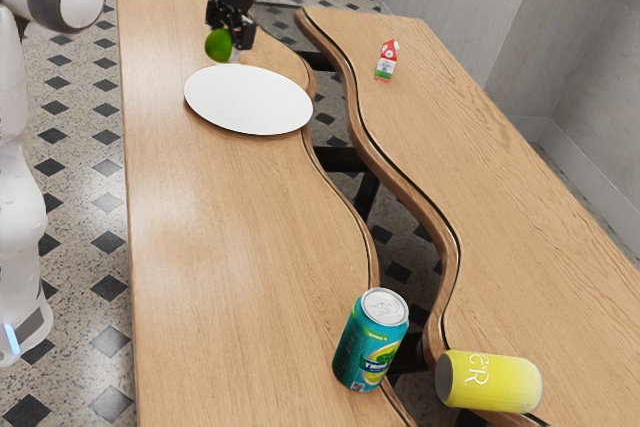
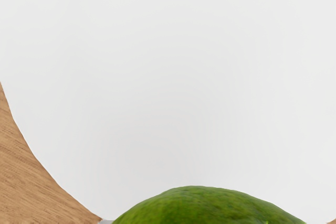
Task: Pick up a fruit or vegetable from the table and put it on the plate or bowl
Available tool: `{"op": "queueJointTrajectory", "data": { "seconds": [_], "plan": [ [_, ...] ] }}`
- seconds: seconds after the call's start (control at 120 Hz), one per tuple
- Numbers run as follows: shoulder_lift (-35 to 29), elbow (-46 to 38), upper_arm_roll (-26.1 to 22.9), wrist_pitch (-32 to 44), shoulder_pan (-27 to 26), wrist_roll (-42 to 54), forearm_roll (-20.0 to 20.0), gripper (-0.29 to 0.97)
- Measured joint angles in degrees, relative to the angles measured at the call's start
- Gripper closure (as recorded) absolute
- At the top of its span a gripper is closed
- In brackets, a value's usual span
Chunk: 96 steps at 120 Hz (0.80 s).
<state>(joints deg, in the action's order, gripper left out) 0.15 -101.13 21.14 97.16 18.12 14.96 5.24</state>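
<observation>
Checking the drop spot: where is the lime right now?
In the exterior view's upper left, the lime is held in the gripper, at the far edge of the plate.

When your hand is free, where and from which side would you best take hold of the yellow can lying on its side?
Probably across the middle of the yellow can, coming straight down: it lies on its side, so both curved flanks are free. The hand is shut on the lime now.
</observation>
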Motion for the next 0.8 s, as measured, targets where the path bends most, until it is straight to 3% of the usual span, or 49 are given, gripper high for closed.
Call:
{"op": "queueJointTrajectory", "data": {
  "seconds": [0.208, 0.35, 0.483, 0.667, 0.733, 0.8],
  "plan": [
    [8.2, 7.9, -2.1, 1.9, 12.1, 4.5, -2.8, 0.46],
    [11.7, 12.0, -5.2, 2.2, 12.1, 7.2, -4.2, 0.41],
    [12.4, 12.6, -6.0, 2.2, 12.3, 10.2, -5.3, 0.16],
    [12.2, 13.2, -6.8, 2.1, 12.3, 13.6, -5.7, 0.04],
    [11.6, 15.9, -13.3, 1.4, 12.2, 13.8, -3.6, 0.03],
    [11.4, 21.7, -31.3, -0.9, 9.6, 11.5, 1.1, 0.01]
  ]
}}
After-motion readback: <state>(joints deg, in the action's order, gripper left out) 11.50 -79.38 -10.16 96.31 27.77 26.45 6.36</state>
